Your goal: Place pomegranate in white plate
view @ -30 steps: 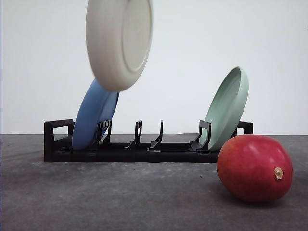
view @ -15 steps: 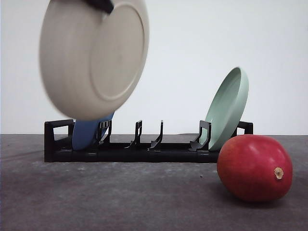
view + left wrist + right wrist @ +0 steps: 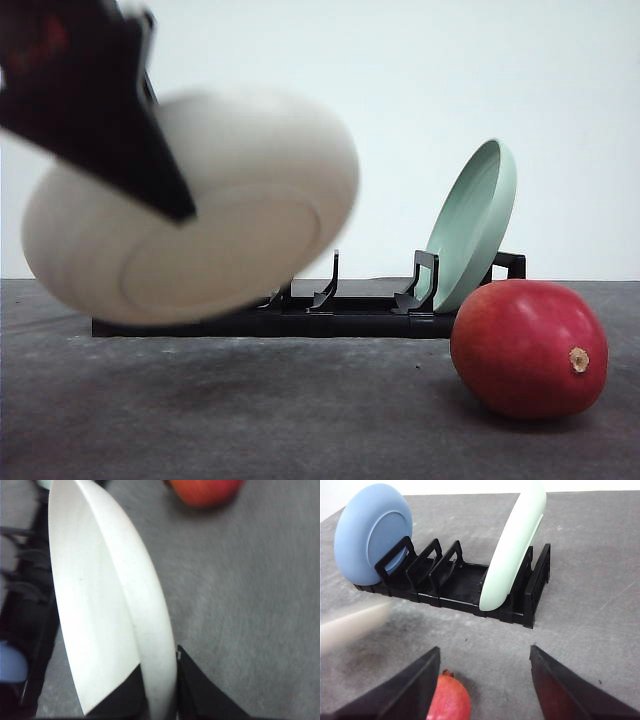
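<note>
The white plate [image 3: 200, 240] hangs tilted and blurred above the table's left side, its underside facing the front camera. My left gripper [image 3: 165, 190] is shut on its rim. In the left wrist view the white plate [image 3: 100, 595] stands edge-on, clamped by the left gripper [image 3: 160, 700]. The red pomegranate [image 3: 528, 348] lies on the grey table at the right, apart from the plate. My right gripper [image 3: 485, 690] hovers open well above the table in front of the pomegranate [image 3: 449, 700], not touching it.
A black dish rack [image 3: 465, 587] stands behind, holding a blue plate [image 3: 372, 532] at one end and a pale green plate [image 3: 512, 545] at the other. In the front view the green plate [image 3: 475, 225] leans just behind the pomegranate.
The white plate has come down and toward the front camera in my left gripper, tipping flatter, and now covers the blue plate in the front view. The pomegranate has not moved.
</note>
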